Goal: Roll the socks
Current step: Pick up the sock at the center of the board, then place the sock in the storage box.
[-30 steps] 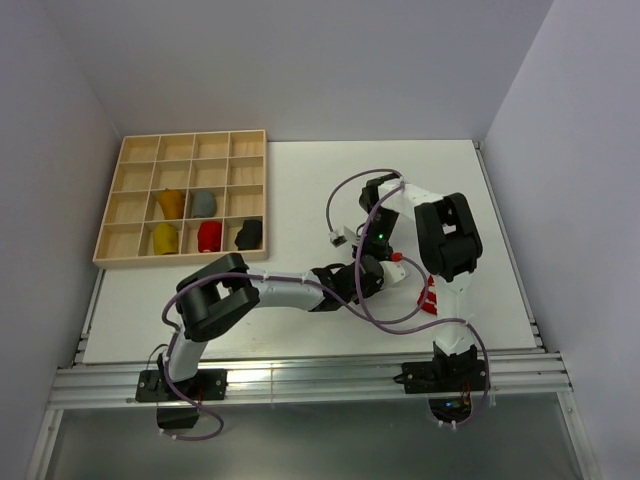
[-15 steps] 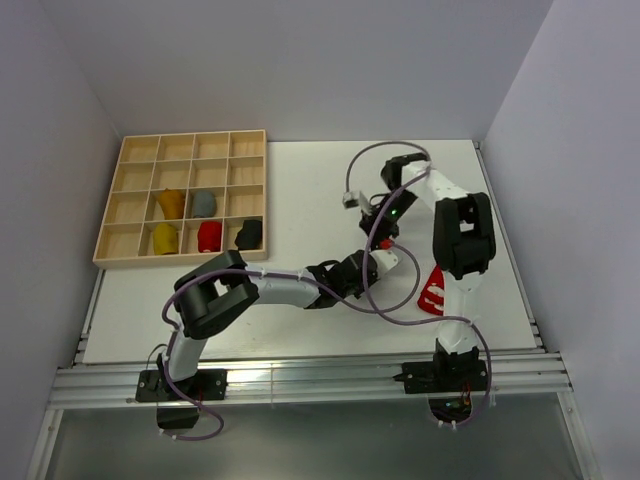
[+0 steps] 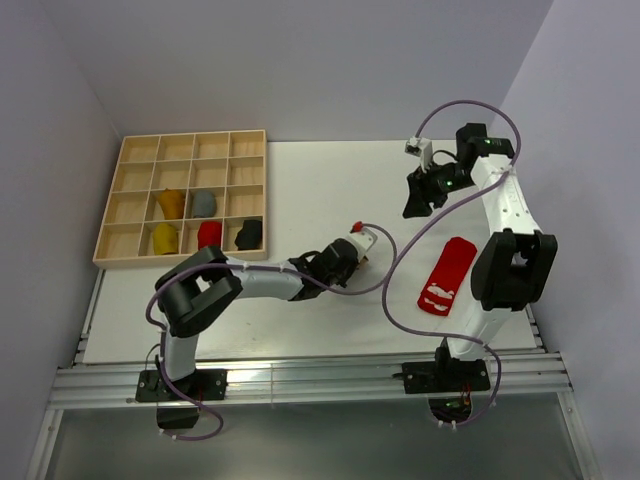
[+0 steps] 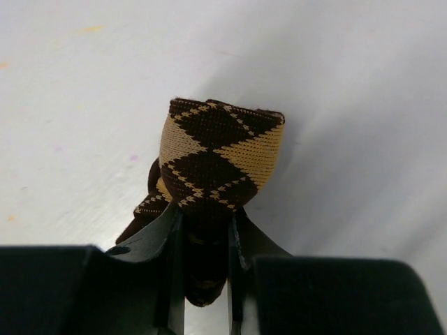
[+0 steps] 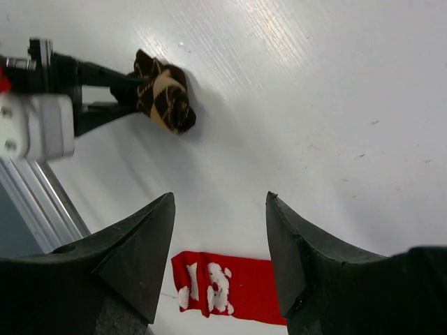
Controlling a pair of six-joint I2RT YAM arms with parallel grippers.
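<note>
I log the left gripper (image 4: 204, 222) clamped on the rolled argyle sock (image 4: 216, 157) mid-table, compartment tray (image 3: 268, 195) at its 10 o'clock; right gripper (image 5: 218, 197) gapes empty, flat red sock (image 3: 445, 275) near its 6 o'clock, lying 1-to-7

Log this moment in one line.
left gripper: shut on argyle sock | right gripper: open, empty | red sock: flat, unrolled

Lab test cell: plain white walls (image 3: 300, 60), table (image 3: 310, 180), alu rails (image 3: 300, 385) at edge.
</note>
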